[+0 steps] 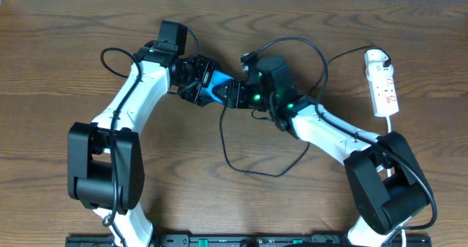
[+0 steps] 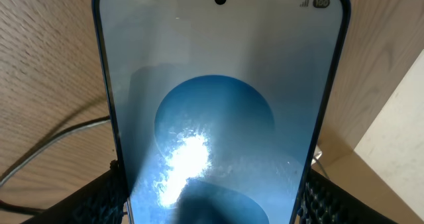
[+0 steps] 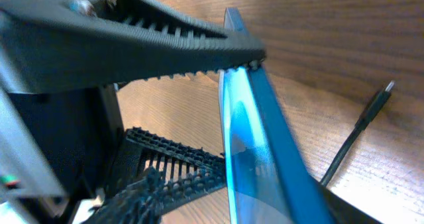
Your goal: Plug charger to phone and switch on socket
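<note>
The phone (image 1: 217,86), with its blue screen, is held off the table between both arms. My left gripper (image 1: 199,82) is shut on it, its pads (image 2: 99,197) pressing the two long edges of the phone (image 2: 218,85). My right gripper (image 1: 238,93) is at the phone's other end. Its fingers stand apart, and their tips (image 3: 255,59) lie against the phone (image 3: 265,138), which shows edge-on. The charger cable (image 1: 227,145) loops over the table, and its connector tip (image 3: 384,91) lies loose on the wood. The white socket (image 1: 383,86) lies at the far right.
The charger's black cable arcs behind the right arm toward the socket's rounded end (image 1: 376,55). The socket's thick white cord (image 1: 398,119) runs down past the right arm's base. A thin black wire (image 1: 110,57) curls beside the left arm.
</note>
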`<state>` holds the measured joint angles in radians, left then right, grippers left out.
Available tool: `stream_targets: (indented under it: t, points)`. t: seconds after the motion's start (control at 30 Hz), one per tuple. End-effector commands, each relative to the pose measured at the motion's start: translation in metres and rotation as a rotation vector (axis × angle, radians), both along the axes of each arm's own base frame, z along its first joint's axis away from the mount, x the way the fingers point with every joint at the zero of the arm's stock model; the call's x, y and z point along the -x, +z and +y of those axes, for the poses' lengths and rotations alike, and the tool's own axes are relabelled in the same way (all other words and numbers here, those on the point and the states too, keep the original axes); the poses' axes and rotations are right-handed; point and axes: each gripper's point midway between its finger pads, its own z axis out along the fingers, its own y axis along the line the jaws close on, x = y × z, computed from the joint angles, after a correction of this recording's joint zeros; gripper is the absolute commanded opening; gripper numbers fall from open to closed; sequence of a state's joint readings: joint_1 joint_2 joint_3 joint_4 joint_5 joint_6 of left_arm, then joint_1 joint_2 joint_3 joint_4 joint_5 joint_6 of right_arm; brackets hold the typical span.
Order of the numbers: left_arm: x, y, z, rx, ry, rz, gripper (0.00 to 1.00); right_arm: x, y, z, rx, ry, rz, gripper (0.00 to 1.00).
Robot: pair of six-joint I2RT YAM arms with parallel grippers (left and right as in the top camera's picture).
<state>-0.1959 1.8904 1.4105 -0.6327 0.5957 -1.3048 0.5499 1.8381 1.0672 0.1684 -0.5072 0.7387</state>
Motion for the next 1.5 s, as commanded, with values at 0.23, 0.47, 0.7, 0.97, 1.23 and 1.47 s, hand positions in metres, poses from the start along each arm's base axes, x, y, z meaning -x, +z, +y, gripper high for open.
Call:
stream_targets:
  t: [0.23, 0.47, 0.7, 0.97, 1.23, 1.47]
  points:
    - [0.006, 0.011, -0.006, 0.008, -0.027, -0.015, 0.71, -0.009, -0.002, 0.0, 0.026, -0.071, 0.0, 0.38]
    - [0.007, 0.012, -0.008, 0.022, -0.032, -0.012, 0.71, -0.009, -0.002, -0.001, 0.027, -0.073, 0.0, 0.29]
    - [0.007, 0.012, -0.008, 0.023, -0.029, -0.01, 0.71, -0.009, -0.002, -0.001, 0.027, -0.074, -0.001, 0.18]
    - [0.007, 0.012, -0.008, 0.023, -0.029, -0.01, 0.71, -0.013, 0.0, -0.003, 0.015, -0.09, 0.008, 0.01]
    - [0.007, 0.012, -0.007, 0.022, -0.028, -0.01, 0.72, -0.029, 0.006, -0.019, -0.03, -0.149, 0.032, 0.01]
    - [0.008, 0.015, -0.011, 0.037, -0.092, -0.049, 0.76, -0.042, 0.011, -0.036, -0.089, -0.195, 0.079, 0.01]
